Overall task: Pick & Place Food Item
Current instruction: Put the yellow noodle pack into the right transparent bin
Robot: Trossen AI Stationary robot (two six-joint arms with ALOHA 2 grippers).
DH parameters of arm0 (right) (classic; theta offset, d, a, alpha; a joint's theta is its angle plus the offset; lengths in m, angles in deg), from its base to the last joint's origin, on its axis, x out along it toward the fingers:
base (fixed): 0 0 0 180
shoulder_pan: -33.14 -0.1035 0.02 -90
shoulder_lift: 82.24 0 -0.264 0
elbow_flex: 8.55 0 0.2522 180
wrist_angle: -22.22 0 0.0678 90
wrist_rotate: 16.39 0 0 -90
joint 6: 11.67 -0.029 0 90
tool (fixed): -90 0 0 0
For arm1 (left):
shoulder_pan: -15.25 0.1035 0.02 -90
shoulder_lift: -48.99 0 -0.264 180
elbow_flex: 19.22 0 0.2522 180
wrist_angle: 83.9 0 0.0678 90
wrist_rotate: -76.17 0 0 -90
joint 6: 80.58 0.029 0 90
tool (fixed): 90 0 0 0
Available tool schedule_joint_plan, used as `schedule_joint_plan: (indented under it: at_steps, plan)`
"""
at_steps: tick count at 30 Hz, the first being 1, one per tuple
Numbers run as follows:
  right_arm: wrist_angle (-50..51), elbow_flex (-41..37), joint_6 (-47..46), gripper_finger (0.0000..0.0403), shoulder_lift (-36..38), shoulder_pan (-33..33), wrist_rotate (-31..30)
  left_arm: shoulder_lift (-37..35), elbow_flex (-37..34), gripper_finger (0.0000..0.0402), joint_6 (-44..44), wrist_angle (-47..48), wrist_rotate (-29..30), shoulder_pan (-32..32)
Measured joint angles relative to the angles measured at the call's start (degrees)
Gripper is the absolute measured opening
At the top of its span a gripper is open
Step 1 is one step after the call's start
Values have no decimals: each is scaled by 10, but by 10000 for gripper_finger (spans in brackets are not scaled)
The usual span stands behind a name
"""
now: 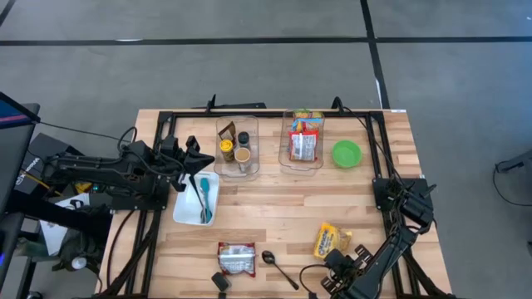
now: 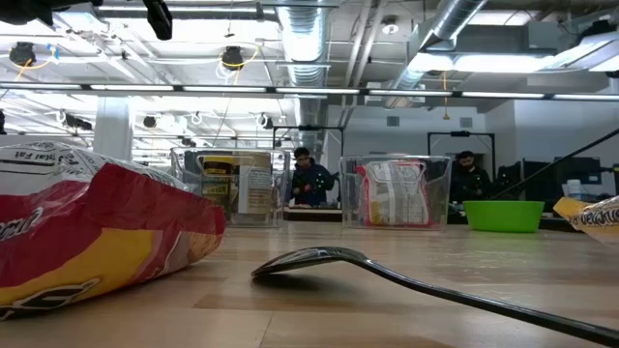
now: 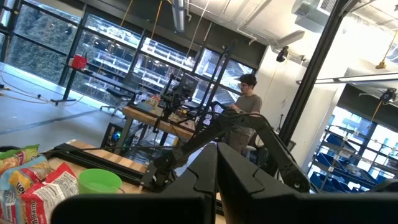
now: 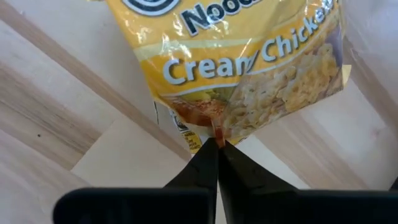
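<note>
A yellow noodle packet [image 1: 331, 240] lies on the wooden table near its front right; the right wrist view shows its printed face [image 4: 249, 68]. My right gripper [image 1: 337, 259] stands at the packet's near end, pointing steeply down and shut on it [image 4: 217, 144]. My left gripper [image 1: 195, 159] is shut on nothing and held above the table's left side, by a white tray [image 1: 184, 208]. A red-and-yellow snack packet [image 1: 237, 257] lies at the table's front, large in the low view [image 2: 97, 232]. My right gripper pinches the yellow packet's crimped end edge [image 4: 214, 127] between its two fingertips. The fingers come from above, slanting down from the table's near side. The rest of the packet lies on the table beyond the fingers.
A dark spoon [image 1: 278, 266] lies beside the red packet. Two clear bins [image 1: 237, 148] [image 1: 303, 143] with food items stand at the back, a green bowl [image 1: 347, 154] to their right. The white tray holds teal utensils. People show in the room behind.
</note>
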Motion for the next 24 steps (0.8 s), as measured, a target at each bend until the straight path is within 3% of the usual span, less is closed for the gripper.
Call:
schedule_joint_plan:
  at_steps: [10,24]
  plan:
    - [123,74,23,0,1,-1,-9,0,0,4,0,0,0,0]
    - [146,155,143,0,6,13,-145,0,0,4,0,0,0,0]
